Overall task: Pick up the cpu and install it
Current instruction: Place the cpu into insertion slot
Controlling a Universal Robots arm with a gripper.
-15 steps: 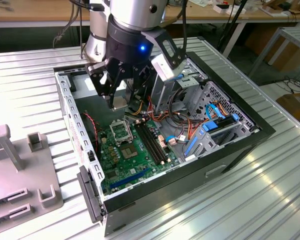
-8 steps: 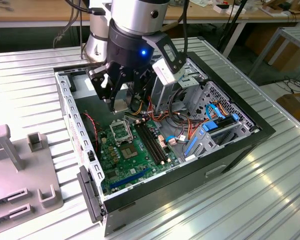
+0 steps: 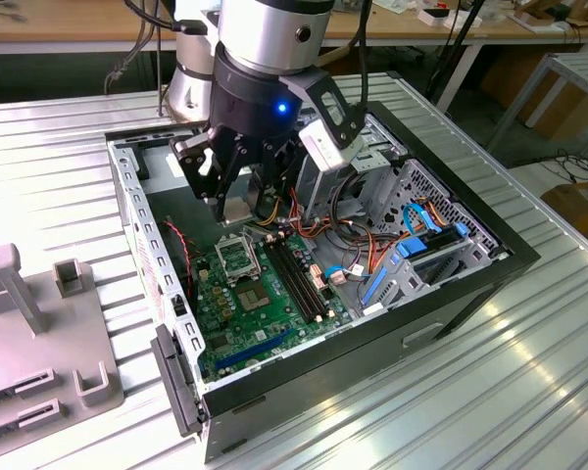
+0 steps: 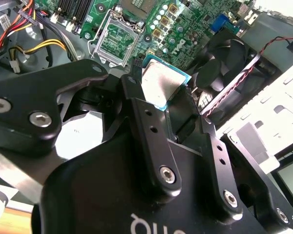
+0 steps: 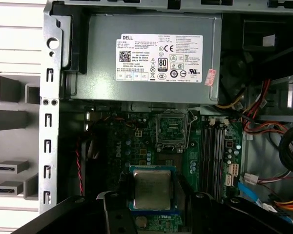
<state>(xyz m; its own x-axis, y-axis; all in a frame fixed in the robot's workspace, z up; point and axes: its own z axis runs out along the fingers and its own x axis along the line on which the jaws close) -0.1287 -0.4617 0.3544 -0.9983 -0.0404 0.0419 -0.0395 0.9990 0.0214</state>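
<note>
- Ribbed silvery metal forms the surface [image 3: 529, 372], which carries a desktop computer case [image 3: 470, 284] of black panels and grey sheet steel, laid on its side with the interior exposed.
- Inside the case lies a green motherboard [image 3: 225, 313]. On it sits the square, silvery-framed socket [image 3: 237, 258], with its contact field uncovered in both wrist views [image 4: 116, 41] [image 5: 172, 130].
- Just beside the socket, long black memory slots [image 3: 299, 279] run in parallel.
- Past the socket, against the case wall, sits a grey boxy power supply [image 5: 146, 53] with a white label.
- Red, yellow and orange wires [image 3: 358, 240] bundle beyond the memory slots from the socket.
- The gripper [image 3: 237, 201] hangs inside the case just above the socket, its black fingers [image 4: 136, 105] pinching the cpu [image 4: 158, 85] by opposite edges.
- The cpu [image 5: 151, 189] is a flat square with a dull silvery metal top and a thin pale blue-green rim. It is held in the air near the socket, apart from it and not seated.
- Well away from the socket, outside the case, a grey moulded fixture [image 3: 39, 343] with posts and slots rests on the surface.
</note>
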